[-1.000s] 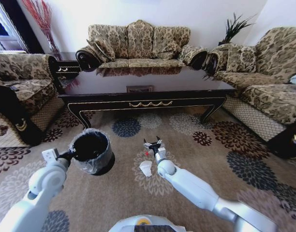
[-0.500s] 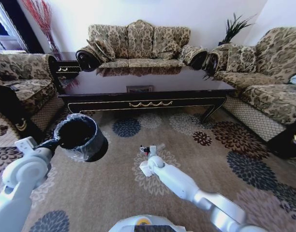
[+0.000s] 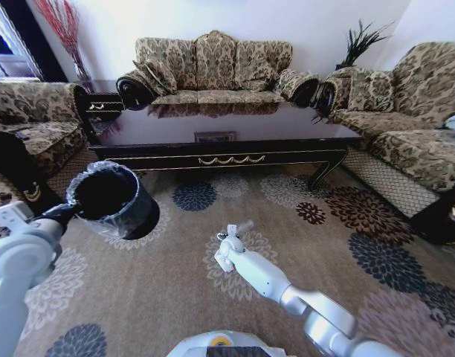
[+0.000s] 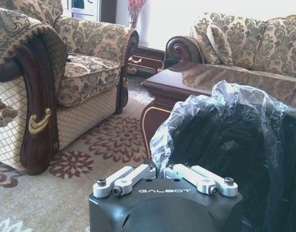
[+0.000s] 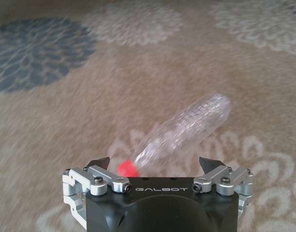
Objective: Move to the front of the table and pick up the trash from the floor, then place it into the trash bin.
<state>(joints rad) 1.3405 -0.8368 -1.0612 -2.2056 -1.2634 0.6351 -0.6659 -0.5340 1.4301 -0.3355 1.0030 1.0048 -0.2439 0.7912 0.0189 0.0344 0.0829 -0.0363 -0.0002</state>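
1. Down on the floor (image 3: 175, 282), before the long dark desk (image 3: 220, 152), my right gripper (image 5: 156, 164) hangs low over the carpet with its fingers spread apart.
2. Between those fingers I see the clear tube (image 5: 184, 130) with its red end (image 5: 127, 168) lying on the carpet; whether a finger touches it, I cannot tell.
3. My left gripper (image 4: 162, 171) is clamped on the rim of the trash bin (image 3: 112, 199) and holds it up at my left, above the floor.
4. A clear bag (image 4: 235, 140) lines the bin.
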